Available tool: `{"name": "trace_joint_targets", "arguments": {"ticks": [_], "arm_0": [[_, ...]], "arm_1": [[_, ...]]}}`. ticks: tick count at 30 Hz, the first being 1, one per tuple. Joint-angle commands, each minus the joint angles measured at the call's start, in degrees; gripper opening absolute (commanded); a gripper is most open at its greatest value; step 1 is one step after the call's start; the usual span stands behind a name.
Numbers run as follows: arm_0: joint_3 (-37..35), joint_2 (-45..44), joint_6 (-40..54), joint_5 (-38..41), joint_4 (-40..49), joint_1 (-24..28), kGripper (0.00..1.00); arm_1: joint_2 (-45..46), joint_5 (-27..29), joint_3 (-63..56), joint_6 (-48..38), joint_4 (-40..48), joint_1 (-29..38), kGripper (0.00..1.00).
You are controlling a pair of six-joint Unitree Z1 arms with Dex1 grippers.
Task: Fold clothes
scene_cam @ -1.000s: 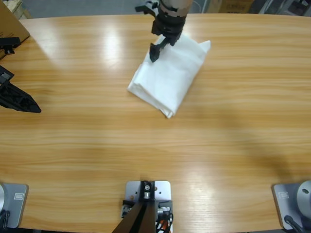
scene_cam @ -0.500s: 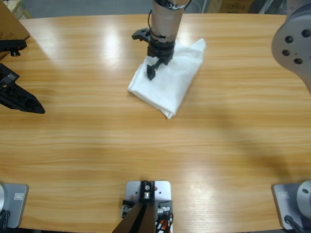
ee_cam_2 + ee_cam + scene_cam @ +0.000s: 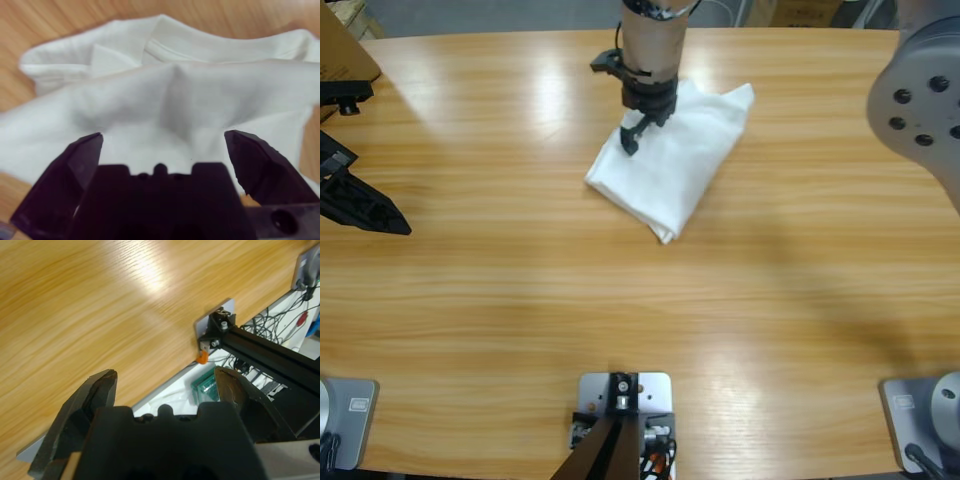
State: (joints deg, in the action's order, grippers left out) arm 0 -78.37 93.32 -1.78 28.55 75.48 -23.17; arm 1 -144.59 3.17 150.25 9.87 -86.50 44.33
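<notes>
The clothes (image 3: 685, 165) are a white T-shirt folded into a thick packet, lying slantwise at the table's far middle. My right gripper (image 3: 633, 135) comes down from the top edge and hovers open over the packet's upper left part. In the right wrist view the white folds (image 3: 165, 90) fill the picture, and the right gripper (image 3: 162, 142) has its jaws spread wide just above the cloth, gripping nothing. At the table's left edge my left gripper (image 3: 380, 213) hovers well above the wood. The left wrist view shows the left gripper (image 3: 165, 377) open over bare wood.
A big silver elbow (image 3: 920, 100) of an arm hangs close under the camera at the upper right. A cardboard box (image 3: 340, 50) sits at the far left corner. The wooden table (image 3: 620, 310) stretches wide in front of the shirt.
My right gripper dropped from the packet's far edge onto its upper left part, then lifted slightly. The silver elbow swung into view at the upper right. The shirt's far corner shifted a little.
</notes>
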Motion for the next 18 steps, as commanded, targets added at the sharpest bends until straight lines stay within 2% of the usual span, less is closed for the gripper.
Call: {"name": "trace_joint_targets", "arguments": {"ticks": [1, 8, 11, 18], "arm_0": [[0.46, -5.65, -0.35, 0.91, -2.55, -3.7, 0.766], [-5.74, -2.42, -4.46, 0.89, -6.91, -13.53, 0.766], [-7.94, -1.05, -5.76, 0.89, -7.01, -16.36, 0.766], [-8.8, 0.48, -5.78, 0.55, -7.19, -17.78, 0.766]], "arm_1": [[24.16, -1.78, -6.38, -5.21, -5.79, 0.58, 1.0], [39.71, -3.1, -21.81, -11.61, -5.68, -0.65, 1.0], [44.64, -5.7, -28.3, -13.75, -5.52, -0.65, 1.0], [47.66, -5.77, -32.92, -14.09, -4.85, -0.65, 1.0]]}}
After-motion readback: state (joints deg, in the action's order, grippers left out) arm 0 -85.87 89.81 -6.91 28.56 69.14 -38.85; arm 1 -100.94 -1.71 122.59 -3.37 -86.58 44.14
